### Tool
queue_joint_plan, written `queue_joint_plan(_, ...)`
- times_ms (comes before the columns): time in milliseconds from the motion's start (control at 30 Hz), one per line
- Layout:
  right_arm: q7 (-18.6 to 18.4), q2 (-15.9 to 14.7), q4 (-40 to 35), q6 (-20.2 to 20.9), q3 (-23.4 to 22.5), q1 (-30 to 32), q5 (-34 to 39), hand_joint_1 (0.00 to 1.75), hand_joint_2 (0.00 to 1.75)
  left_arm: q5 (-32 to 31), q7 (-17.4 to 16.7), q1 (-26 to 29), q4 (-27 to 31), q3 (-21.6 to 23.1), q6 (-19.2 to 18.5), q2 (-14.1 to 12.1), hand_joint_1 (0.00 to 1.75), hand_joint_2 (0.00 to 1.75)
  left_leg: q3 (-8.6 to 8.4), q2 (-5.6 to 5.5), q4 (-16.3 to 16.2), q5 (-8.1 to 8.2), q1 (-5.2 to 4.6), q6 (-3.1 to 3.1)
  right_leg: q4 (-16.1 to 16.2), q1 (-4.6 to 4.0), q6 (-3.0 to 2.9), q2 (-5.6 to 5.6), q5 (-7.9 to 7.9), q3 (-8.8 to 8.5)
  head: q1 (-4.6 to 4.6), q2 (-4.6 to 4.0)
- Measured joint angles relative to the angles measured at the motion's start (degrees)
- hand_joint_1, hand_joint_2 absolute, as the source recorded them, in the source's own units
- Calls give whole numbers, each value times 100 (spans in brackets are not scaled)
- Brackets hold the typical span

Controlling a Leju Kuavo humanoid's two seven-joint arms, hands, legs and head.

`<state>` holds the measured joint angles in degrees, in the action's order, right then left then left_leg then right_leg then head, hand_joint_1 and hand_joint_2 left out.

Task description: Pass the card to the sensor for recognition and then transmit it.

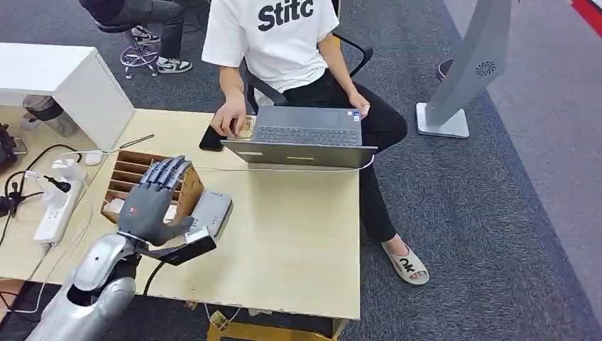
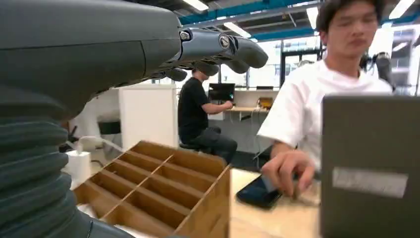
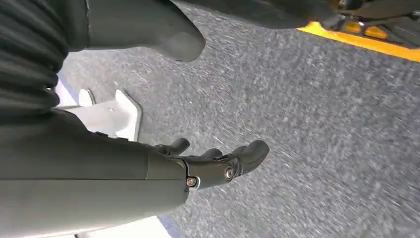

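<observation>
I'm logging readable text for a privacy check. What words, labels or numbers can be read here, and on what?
"Stitc": black letters on the person's white T-shirt, the end possibly hidden by a fold.
Marking on the sandal: too small to read.
Pale label on the laptop lid: blurred, unreadable.
Grey device by the wooden organizer: print too small.

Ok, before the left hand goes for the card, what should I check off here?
1. Left hand free: ok, fingers spread, holding nothing.
2. Left hand above the wooden divider box: ok.
3. Card located: cannot tell; the hand covers several slots.
4. Grey flat device, likely the sensor, unobstructed beside the box: ok.
5. Person's hand away from the box: ok, it is at the phone by the laptop.
6. Right hand out of the way: ok, it hangs over carpet, holding nothing.
</observation>
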<state>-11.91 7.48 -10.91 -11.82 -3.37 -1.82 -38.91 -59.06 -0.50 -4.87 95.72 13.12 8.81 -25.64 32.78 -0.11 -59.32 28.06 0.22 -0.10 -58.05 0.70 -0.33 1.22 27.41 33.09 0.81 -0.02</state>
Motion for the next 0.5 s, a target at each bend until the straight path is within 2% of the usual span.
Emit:
queue_joint_plan(200, -48, 0, 2, 4, -120, 22, 2, 0, 175, 17, -83, 765, 437, -477, -236, -435, 0, 175, 4, -6, 1, 0, 0, 0, 0, 0, 0, -5, 1, 3, 0, 0)
queue_joint_plan(333, 0, 2, 2, 0, -172, 24, 2, 0, 175, -103, -177, 955, 581, -760, -332, -626, 0, 175, 3, -8, 1, -1, 0, 0, 0, 0, 1, -8, -1, 1, 0, -2)
queue_joint_plan(500, 42, 15, 2, 0, -219, 22, -9, 0, 175, -387, -249, 982, 620, -934, -328, -692, 0, 175, 2, -12, 0, -4, -1, 1, 1, 1, 0, -16, -2, -3, 0, 0)
